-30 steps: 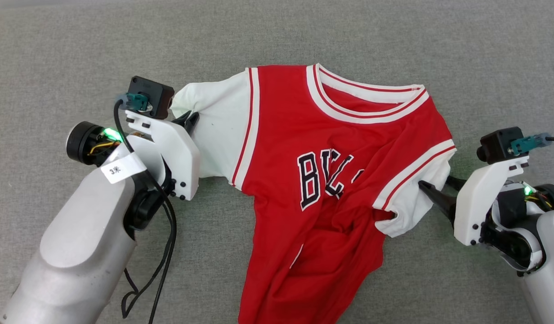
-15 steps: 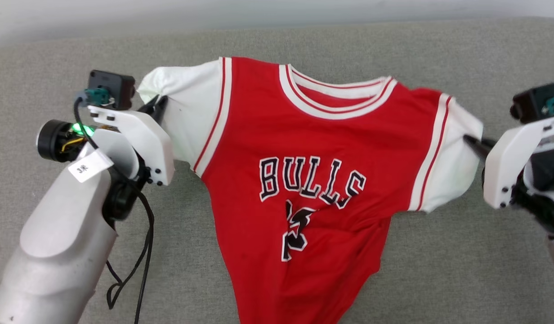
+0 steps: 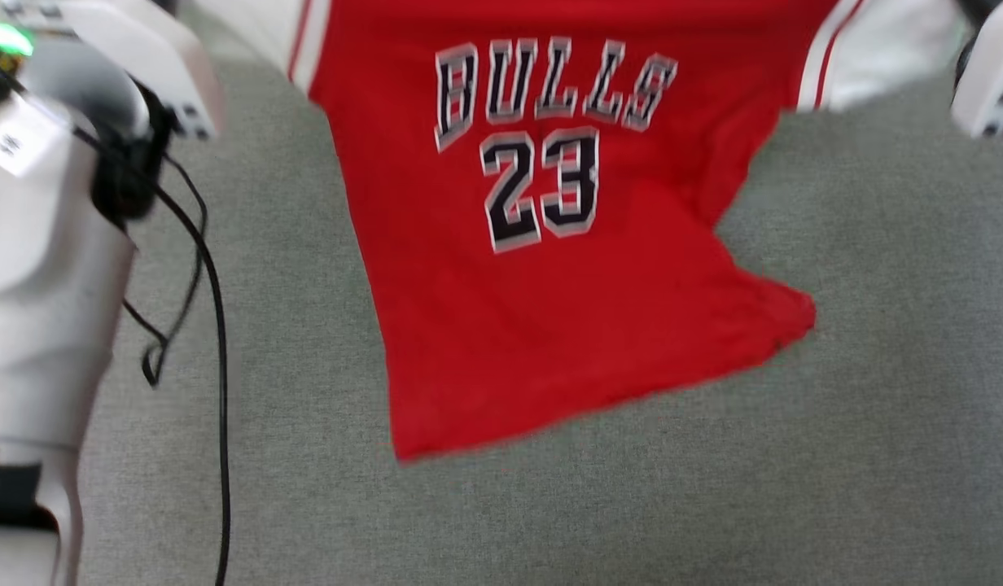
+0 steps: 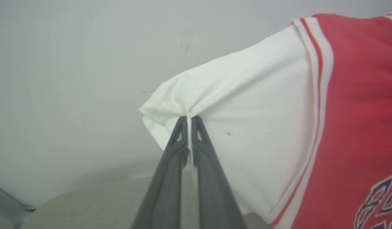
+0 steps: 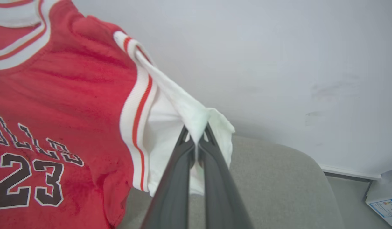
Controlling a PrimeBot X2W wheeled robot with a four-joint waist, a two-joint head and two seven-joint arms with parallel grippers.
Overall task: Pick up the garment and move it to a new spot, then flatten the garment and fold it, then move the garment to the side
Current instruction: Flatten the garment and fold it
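The garment [image 3: 542,268] is a red T-shirt with white sleeves, printed "BULLS 23". It hangs lifted above the grey surface, its hem loose and tilted lower at the left. In the left wrist view my left gripper [image 4: 189,118] is shut on the garment's [image 4: 247,105] white sleeve edge. My right gripper [image 5: 197,135] pinches the other white sleeve of the garment [image 5: 65,105], shut on a bunched fold. The head view catches my left arm [image 3: 54,244] at the far left and a bit of the right wrist housing [image 3: 990,81] in the top right corner.
A grey fabric-covered surface [image 3: 794,456] lies under the shirt. A pale wall [image 5: 278,63] stands behind it. Black cable [image 3: 216,325] dangles from my left arm. A printed box [image 5: 383,200] sits on the floor past the surface's edge.
My right gripper closed on the right sleeve. Both arms have raised the shirt off the surface and spread it; the printed front now hangs unfolded. The head view has shifted.
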